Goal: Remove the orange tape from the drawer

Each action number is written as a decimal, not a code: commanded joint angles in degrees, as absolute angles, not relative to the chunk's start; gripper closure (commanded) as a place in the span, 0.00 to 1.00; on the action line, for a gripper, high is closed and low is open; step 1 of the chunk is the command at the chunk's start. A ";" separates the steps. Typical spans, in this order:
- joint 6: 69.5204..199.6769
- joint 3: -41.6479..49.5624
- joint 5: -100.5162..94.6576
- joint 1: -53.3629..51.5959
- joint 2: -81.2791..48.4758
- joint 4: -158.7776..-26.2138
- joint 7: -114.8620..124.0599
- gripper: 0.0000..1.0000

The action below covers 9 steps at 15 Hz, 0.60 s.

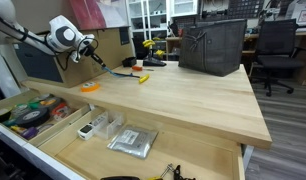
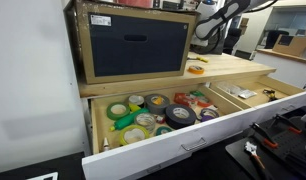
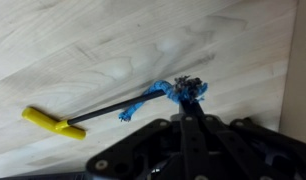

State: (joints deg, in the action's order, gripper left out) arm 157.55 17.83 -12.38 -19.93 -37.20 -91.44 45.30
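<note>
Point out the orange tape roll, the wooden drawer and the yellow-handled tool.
Bright-orange ring-shaped tape roll [image 1: 85, 87]: exterior view, on the ring's band.
Wide light-wood drawer [image 2: 153, 152]: exterior view, on its white front edge.
Yellow T-handled tool [image 3: 43, 120]: wrist view, on the yellow handle.

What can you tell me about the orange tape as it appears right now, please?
The orange tape is a small, flat, bright-orange ring with an open centre. It lies flat on the light wooden tabletop, near the edge above the open drawer, not inside it. Only the tabletop touches it.
</note>
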 commanded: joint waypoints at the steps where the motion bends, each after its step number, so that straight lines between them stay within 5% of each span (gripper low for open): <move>1: 160.59 19.48 -15.06 -23.75 -33.29 -94.46 49.28 1.00; 9: 171.64 28.96 -21.90 -32.01 -25.97 -102.67 53.67 1.00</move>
State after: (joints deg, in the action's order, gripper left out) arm 168.34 25.38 -18.87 -26.83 -30.70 -97.26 49.87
